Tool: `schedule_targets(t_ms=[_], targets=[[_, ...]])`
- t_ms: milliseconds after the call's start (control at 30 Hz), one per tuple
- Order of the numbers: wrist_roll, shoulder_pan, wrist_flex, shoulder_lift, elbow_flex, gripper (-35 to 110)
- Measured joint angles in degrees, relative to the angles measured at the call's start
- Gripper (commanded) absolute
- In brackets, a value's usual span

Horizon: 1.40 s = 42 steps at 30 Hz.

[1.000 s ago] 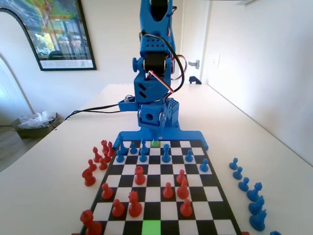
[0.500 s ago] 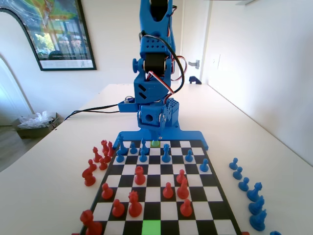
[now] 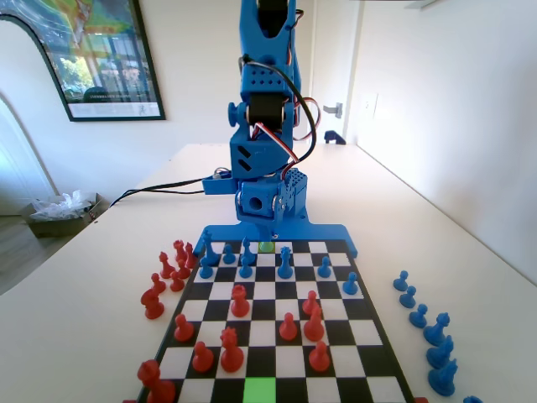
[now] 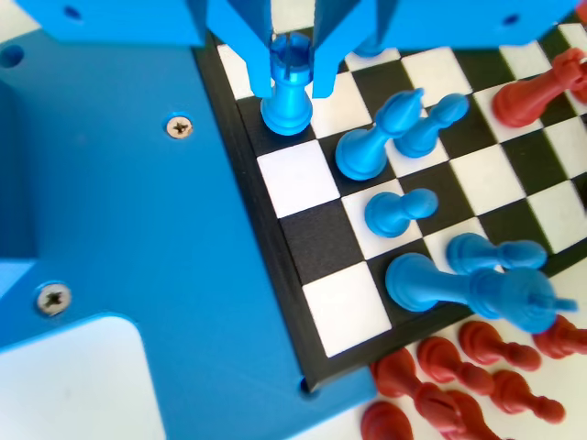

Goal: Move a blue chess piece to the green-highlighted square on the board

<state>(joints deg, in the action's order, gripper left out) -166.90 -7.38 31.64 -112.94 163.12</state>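
across the last second almost nothing shifts in the fixed view; the blue arm holds the same low pose at the far end of the board (image 3: 382, 363), and the pieces keep their squares, so this reads as a pause over the grasp rather than a carry; in the wrist view the gripper (image 4: 292, 69) hangs at the board's back row with its two jaws standing either side of the blue chess piece (image 4: 288, 96), a short piece with a notched top that sits upright on a dark square at the edge by the frame; the jaws look close against its head, but whether they are truly pinching it or just flanking it i cannot tell, since its base seems planted on the square; in the fixed view a dull green patch (image 3: 267, 246) shows right under the gripper at the far row, while the green-highlighted square (image 3: 259, 389) lies bright at the near edge, well apart from the arm with red pieces (image 3: 288, 327) standing between; my judgement is that the move is barely begun: the piece is not lifted, and the whole length of the board remains to cross.
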Motion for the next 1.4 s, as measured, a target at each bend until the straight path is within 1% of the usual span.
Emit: schedule_targets(t_ms=[133, 267, 467, 600, 700, 800, 967, 1133, 1400], targets=[[0.0, 0.1, 1.3, 0.0, -0.1, 1], [0.0, 1.5, 7.7, 0.0, -3.9, 1], [0.0, 3.3, 22.9, 0.0, -15.0, 1], [0.2, 2.8, 30.8, 0.0, -21.2, 1], [4.2, 2.8, 36.9, 0.3, -27.2, 1], [8.7, 3.6, 39.6, 1.5, -31.0, 1], [17.2, 4.9, 39.1, 4.0, -34.7, 1], [27.9, 4.9, 36.0, 9.3, -40.5, 1], [41.3, 4.5, 28.7, 17.6, -48.1, 1]])
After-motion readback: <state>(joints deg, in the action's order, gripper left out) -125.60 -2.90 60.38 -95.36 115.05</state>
